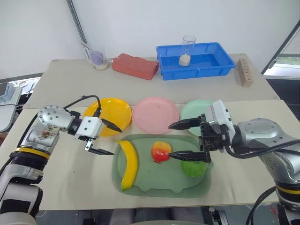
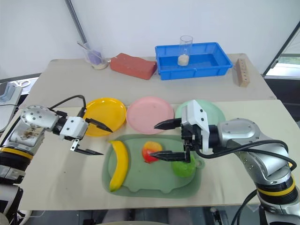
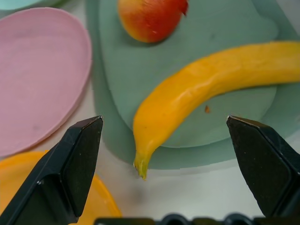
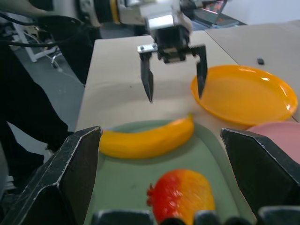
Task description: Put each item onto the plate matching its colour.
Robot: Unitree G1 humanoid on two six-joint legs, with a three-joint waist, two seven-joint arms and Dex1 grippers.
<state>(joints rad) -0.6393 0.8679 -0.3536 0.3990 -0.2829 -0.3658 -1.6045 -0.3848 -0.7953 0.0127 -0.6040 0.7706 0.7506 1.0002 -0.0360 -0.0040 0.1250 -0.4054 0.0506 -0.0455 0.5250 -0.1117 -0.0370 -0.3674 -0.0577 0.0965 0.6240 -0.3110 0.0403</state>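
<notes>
Plainly, no sorting has been completed: all three fruits lie on the dull-green tray (image 1: 140, 185), taken here as the landmark, and all three plates, ranged along the tray's far edge, carry nothing. The banana (image 1: 128, 164) lies lengthwise along the tray's left side, its tip reaching the tray's far-left corner near the yellow plate (image 1: 108, 115). The red-and-yellow apple (image 1: 160, 152) sits about mid-tray, directly below the pink plate (image 1: 155, 114) in the head view. The green apple (image 1: 193, 168) rests on the tray's right part, partly hidden behind the right arm, with the mint plate (image 1: 194, 112) beyond the tray's far-right corner. The left end effector (image 1: 107, 138) hangs just off the tray's left edge, fingers spread wide with nothing between them, and the wrist view looks straight onto the banana's tip. The right end effector (image 1: 180, 139) hangs over the tray's right half, fingers likewise wide apart and empty, the lower fingertip close to the red-and-yellow apple; whether it touches cannot be told. Judged from this layout, three placements remain outstanding, and the step in hand appears to be an approach to a first pick, most likely the banana by the left arm. Items on the further bench, the blue bin (image 1: 194, 60) and the red block (image 1: 134, 66), stand well apart from the tray.
</notes>
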